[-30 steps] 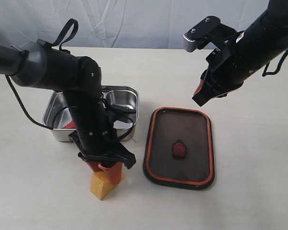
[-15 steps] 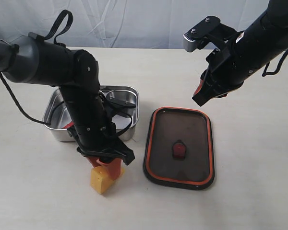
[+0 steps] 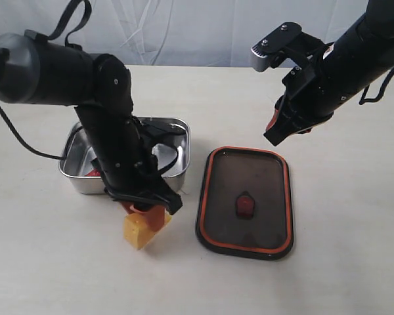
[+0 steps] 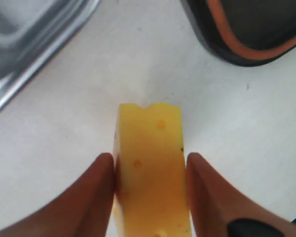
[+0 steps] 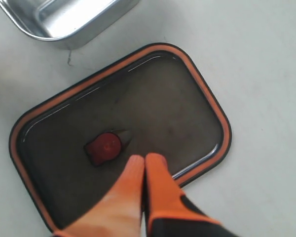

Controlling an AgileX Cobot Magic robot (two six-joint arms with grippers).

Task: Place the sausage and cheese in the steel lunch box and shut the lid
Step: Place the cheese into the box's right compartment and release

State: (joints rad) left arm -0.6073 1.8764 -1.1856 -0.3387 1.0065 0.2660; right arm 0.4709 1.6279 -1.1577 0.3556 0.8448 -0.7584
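A tabletop seen from above, with two black robot arms. The left gripper [image 3: 146,216] is clamped on the cheese [image 3: 138,233], a yellow wedge held by its sides between two orange pads. It hangs just beside the near wall of the steel lunch box [image 3: 178,126]. The wedge's base is clear of the table.

A small dark-red piece, probably the sausage [image 3: 92,174], shows in the box's left part, mostly hidden by the arm. The lid [image 3: 249,174] lies flat on the table to the right of the box, orange ring showing. The right gripper [image 3: 274,129] hovers beyond the lid's far edge, fingers pressed together and holding nothing.

The step in hand appears to be carrying the cheese into the box. To do it well, the wedge likely needs raising above the rim before it travels toward the far side. It should then come down over a free compartment and be let go only once low, so it does not bounce out.

No brand, label or writing can be read.
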